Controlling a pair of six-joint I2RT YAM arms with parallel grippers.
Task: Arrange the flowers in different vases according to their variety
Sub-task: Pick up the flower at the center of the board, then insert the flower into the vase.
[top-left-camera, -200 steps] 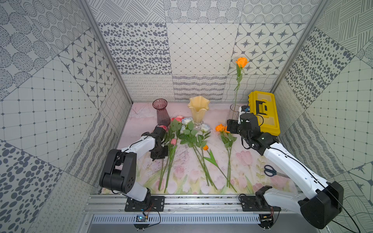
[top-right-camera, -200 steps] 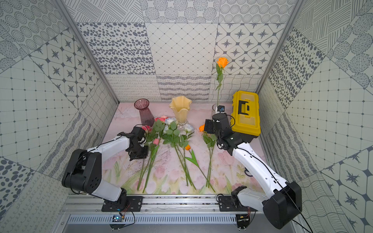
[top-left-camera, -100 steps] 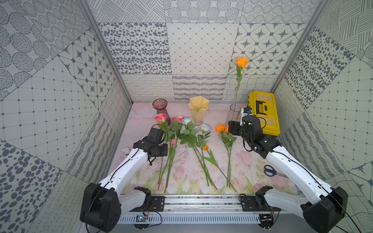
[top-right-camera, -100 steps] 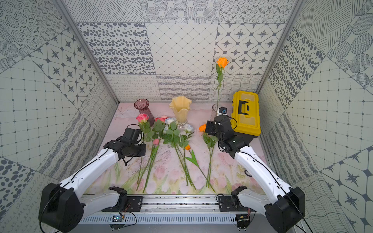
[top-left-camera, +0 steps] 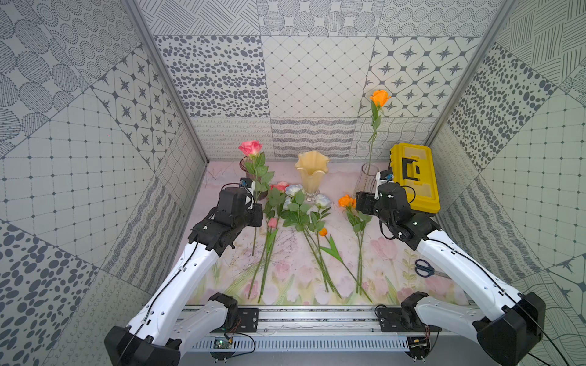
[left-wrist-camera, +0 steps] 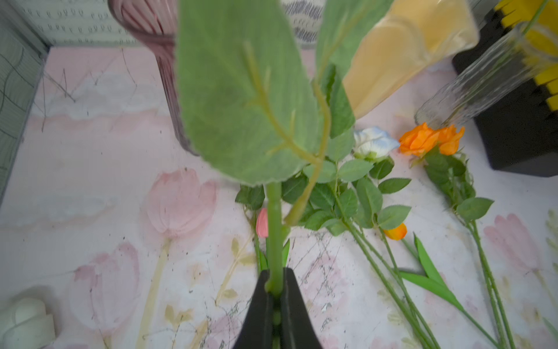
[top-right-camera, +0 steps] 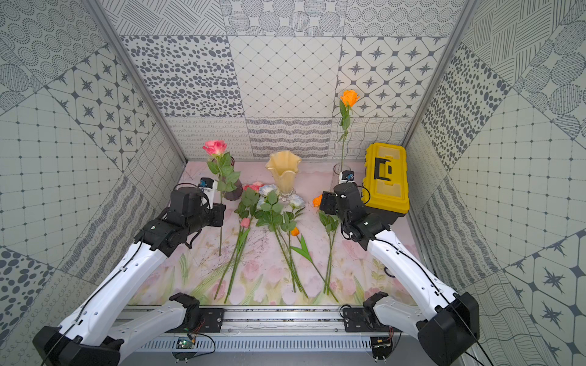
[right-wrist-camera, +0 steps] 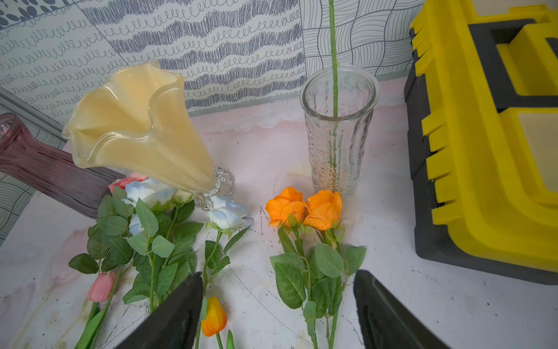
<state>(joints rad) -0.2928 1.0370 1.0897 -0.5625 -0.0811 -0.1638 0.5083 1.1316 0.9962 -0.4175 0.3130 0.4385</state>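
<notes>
**Long stem tail, narrow vase mouth: where the pink rose could go astray**

The left gripper (left-wrist-camera: 274, 285) has its fingers (left-wrist-camera: 256, 311) pinched tight on the green stem of a pink rose (top-left-camera: 250, 148). The rose is held upright over the bench (top-left-camera: 342, 177), just in front of the purple vase (top-right-camera: 234, 190). The grip sits mid-stem, so a long tail hangs below the fingers; whether its end touches the bench cannot be told. That tail has to clear the rim before it can enter the vase. A low or early move would likely hook the rim and tip the vase. The thin stem might also swivel in the pinch. The broad leaves just above the fingers block the vase mouth in the left wrist view and could snag on it.

The right gripper (right-wrist-camera: 277, 273) hangs with its fingers spread wide and holds nothing. Below it lie two orange roses (right-wrist-camera: 305, 208), blooms touching, just in front of the clear vase (right-wrist-camera: 338, 136), where one orange rose (top-left-camera: 379, 98) already stands. Closing there risks taking both stems, or only leaves. Reaching further could nudge the clear vase or the yellow toolbox (top-left-camera: 415, 177) beside it.
</notes>
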